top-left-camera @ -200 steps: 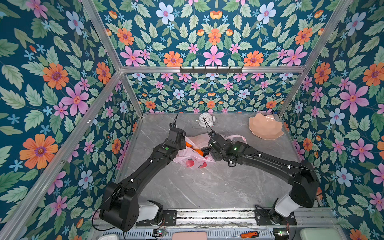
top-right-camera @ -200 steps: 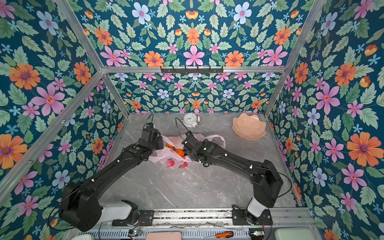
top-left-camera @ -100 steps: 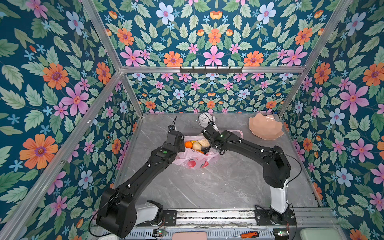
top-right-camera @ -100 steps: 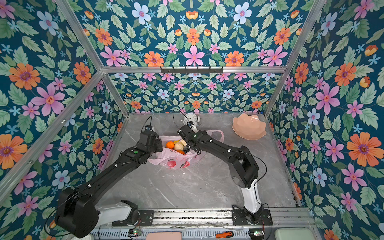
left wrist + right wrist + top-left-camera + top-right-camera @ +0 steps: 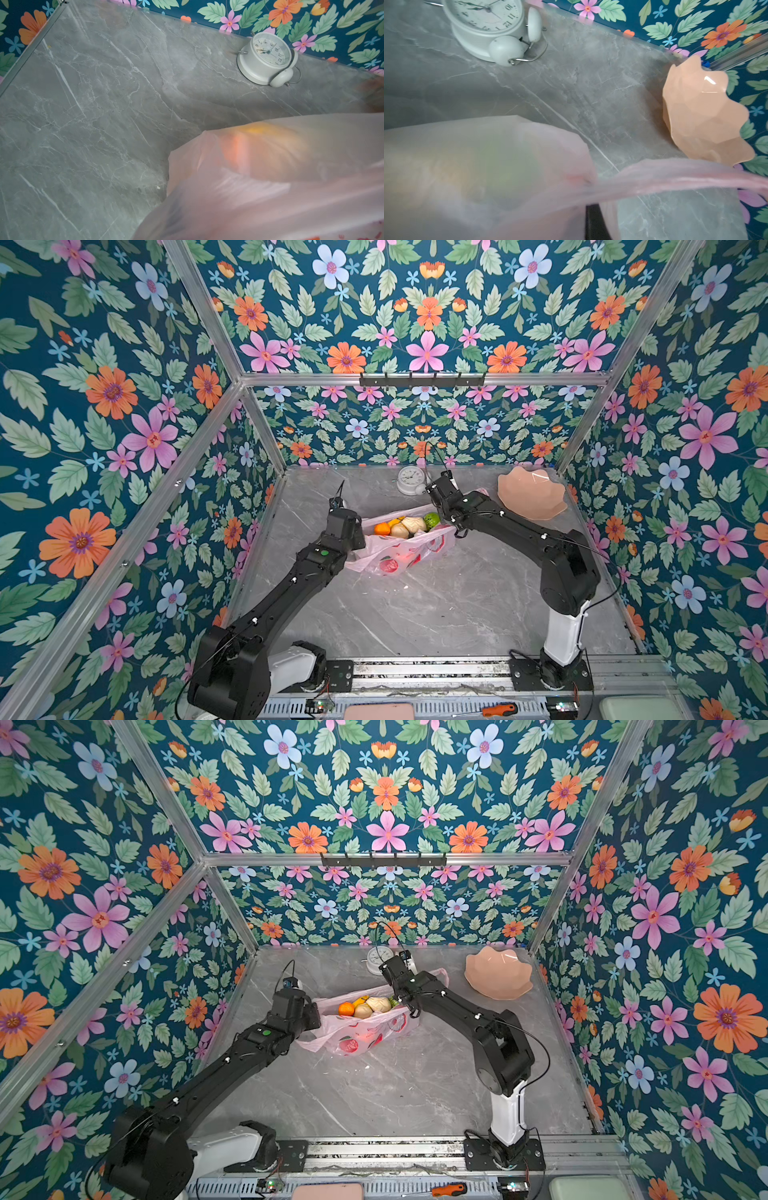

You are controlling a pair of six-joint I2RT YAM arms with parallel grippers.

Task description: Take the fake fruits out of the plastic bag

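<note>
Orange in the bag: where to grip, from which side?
Pinch the orange across its round middle, coming from above through the open mouth of the plastic bag. It sits exposed at the mouth's left end; a pale fruit crowds its right side, so probably close front-to-back.

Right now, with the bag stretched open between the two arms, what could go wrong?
1. The thin plastic bag is pulled taut between the left arm and right arm; it could tear or slip free.
2. The fake fruits sit heaped at the open mouth; the orange or green fruit might roll out.
3. Both arms look occupied, so neither is free to pick.
</note>
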